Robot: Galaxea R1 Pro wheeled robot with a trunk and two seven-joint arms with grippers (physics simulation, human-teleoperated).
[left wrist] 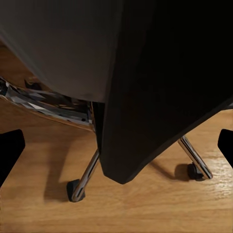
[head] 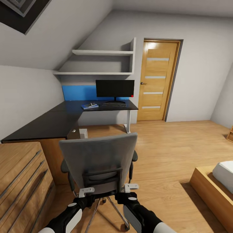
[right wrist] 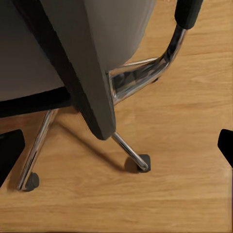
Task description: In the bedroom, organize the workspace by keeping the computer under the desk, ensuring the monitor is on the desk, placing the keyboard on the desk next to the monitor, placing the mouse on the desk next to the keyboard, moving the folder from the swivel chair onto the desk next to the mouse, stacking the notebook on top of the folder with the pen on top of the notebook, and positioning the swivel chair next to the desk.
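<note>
Grey padding is covering the back of the swivel chair (head: pixel 98 158), which is standing on the wood-plank floor (head: pixel 168 152) directly in front of the robot, its back turned to the camera and its seat facing the desk (head: pixel 42 124). Both grippers are reaching in low behind it: the left gripper (head: pixel 84 192) and the right gripper (head: pixel 131 187) are each showing pale fingertips just at the lower edge of the backrest, and whether they are pinching it or merely lying against it I cannot tell.

Glossy black is forming the L-shaped desktop, standing on white legs with a blue back panel (head: pixel 78 92). On its far wing the thin black monitor (head: pixel 115 88) is standing upright, a red dot at its lower corner, with the flat dark keyboard (head: pixel 114 104) lying at its foot. Nearby, the bright-blue folder (head: pixel 89 106) is lying flat with something small on top, too small to identify. Under the desk the pale boxy computer (head: pixel 83 133) is peeking out.

From the wrist views, the chair's underside is appearing instead: the left is showing the dark backrest edge (left wrist: pixel 145 97) and chrome spokes ending in black castors (left wrist: pixel 75 190); the right is catching a curved chrome armrest support (right wrist: pixel 167 58).
</note>
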